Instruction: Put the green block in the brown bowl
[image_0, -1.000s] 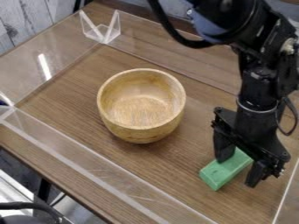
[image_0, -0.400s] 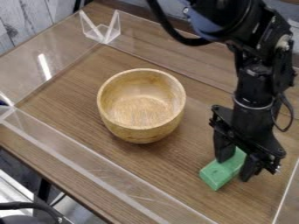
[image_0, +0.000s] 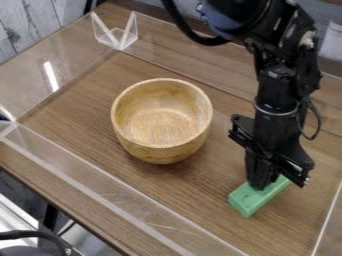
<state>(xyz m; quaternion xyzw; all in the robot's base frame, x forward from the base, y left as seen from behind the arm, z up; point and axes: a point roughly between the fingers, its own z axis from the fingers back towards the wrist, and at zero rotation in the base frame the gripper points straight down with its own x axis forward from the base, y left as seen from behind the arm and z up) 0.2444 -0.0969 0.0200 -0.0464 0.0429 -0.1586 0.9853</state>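
Gripper (image_0: 269, 180) points straight down over the green block (image_0: 257, 198), black fingers around the block's far end; the block lies flat on the tabletop (image_0: 94, 160). Exactly how much of the block sits between the fingers is hidden by the gripper body.

Green block: small flat bar, plain bright green, lying at a slant near the tabletop's front right corner, just inside the right edge. Its near end pokes out below the fingers toward the front edge.

Brown bowl (image_0: 162, 121): round, light wood, thick wall, grain visible inside. Upright, roughly mid-tabletop, left of the gripper and clearly apart from both gripper and block. Nothing seen inside it.

Arm (image_0: 274, 70): black, comes in from the top right and drops near-vertical to the wrist above the block.

Tabletop: dark wood-grain surface ringed by a low clear plastic wall (image_0: 80, 190), visible along the front and left edges. Small clear plastic stand (image_0: 116, 32) sits at the back left corner, well away from everything else.
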